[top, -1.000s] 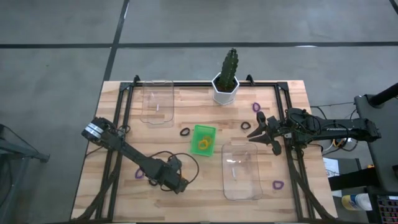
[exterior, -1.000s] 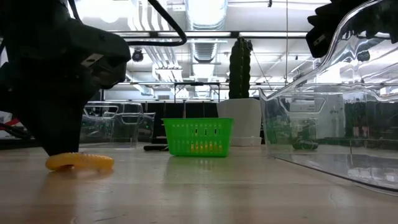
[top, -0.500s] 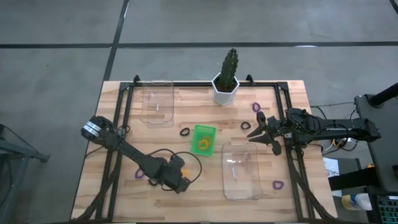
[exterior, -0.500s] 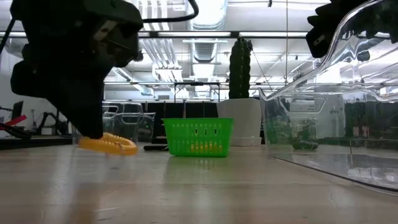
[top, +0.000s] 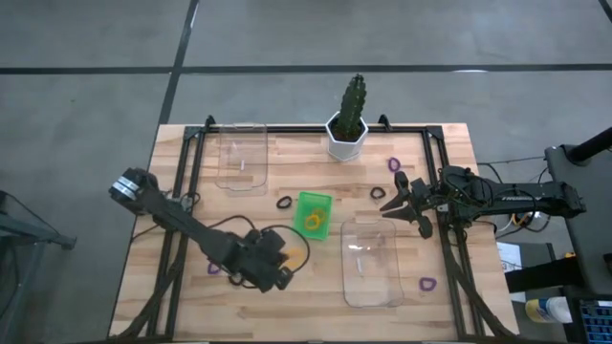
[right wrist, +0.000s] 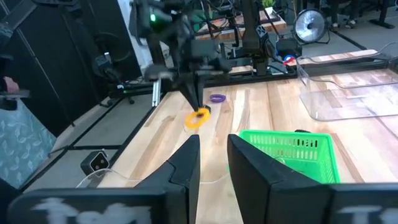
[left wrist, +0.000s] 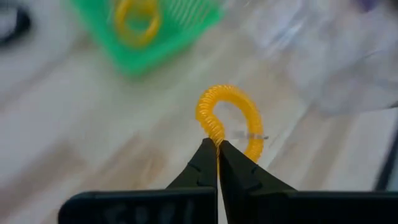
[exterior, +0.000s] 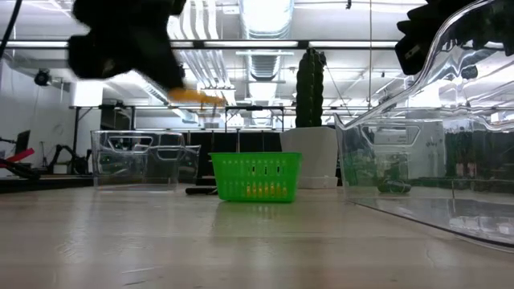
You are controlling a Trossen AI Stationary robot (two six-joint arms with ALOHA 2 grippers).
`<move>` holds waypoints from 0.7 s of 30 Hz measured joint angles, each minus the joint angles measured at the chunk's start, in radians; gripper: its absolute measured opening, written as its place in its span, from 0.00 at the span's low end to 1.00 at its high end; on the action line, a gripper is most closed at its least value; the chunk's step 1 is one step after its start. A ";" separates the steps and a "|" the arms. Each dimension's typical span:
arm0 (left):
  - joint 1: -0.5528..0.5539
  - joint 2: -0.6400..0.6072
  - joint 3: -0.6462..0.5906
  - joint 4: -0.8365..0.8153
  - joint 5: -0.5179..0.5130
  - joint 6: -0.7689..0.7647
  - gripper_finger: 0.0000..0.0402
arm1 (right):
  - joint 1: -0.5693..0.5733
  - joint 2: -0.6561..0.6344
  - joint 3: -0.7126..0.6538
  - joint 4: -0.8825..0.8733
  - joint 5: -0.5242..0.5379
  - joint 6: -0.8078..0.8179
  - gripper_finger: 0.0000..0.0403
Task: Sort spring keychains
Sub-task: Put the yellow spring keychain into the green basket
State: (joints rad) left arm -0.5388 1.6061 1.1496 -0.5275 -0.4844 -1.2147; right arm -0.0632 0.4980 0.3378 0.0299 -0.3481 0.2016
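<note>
**Observer:** What has just changed at your left fingers?

**Me:** My left gripper [left wrist: 217, 146] has clamped its fingers on an orange spring keychain [left wrist: 229, 119] and lifted it. A second ago that loop lay on the worktop [top: 316, 277] under me; now, in the low view, it hangs well above the wood – pick done, carry begun.

**Observer:** Where does the loop sit in the grip?

**Me:** Pinched at one side of the coil, right at my fingertips, with the rest of the ring sticking out ahead of them. From above, I am over the near part of the worktop, left of the nearer clear container [top: 371, 260].

**Observer:** And beyond that?

**Me:** The green bin [top: 312, 213] lies farther in, near the middle, with orange coils already in it – so I judge this one belongs there. A purple keychain [top: 213, 268] rests just beside my arm, and a black one [top: 284, 203] lies just left of the bin.

**Observer:** Your other arm?

**Me:** My right gripper [top: 390, 205] waits at the right side, fingers a little apart and holding nothing. Near it lie another black loop [top: 378, 193] and a purple one [top: 393, 164]; one more purple [top: 427, 283] sits by the near right corner. The far clear container [top: 241, 156] looks empty, though I can't be sure through the plastic. A potted cactus [top: 350, 117] stands at the far edge.
</note>
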 joint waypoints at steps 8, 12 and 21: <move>0.000 -0.076 -0.007 0.364 -0.095 0.496 0.00 | 0.000 0.000 0.000 -0.004 0.000 0.000 0.21; 0.003 -0.085 -0.007 0.498 -0.098 0.650 0.00 | 0.000 0.000 0.000 -0.004 0.000 -0.004 0.19; 0.004 -0.085 -0.007 0.555 -0.094 0.708 0.00 | 0.000 0.000 0.000 -0.004 0.000 -0.023 0.17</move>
State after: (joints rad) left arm -0.5345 1.5211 1.1423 0.0274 -0.5786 -0.5066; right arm -0.0635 0.4980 0.3378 0.0260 -0.3480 0.1791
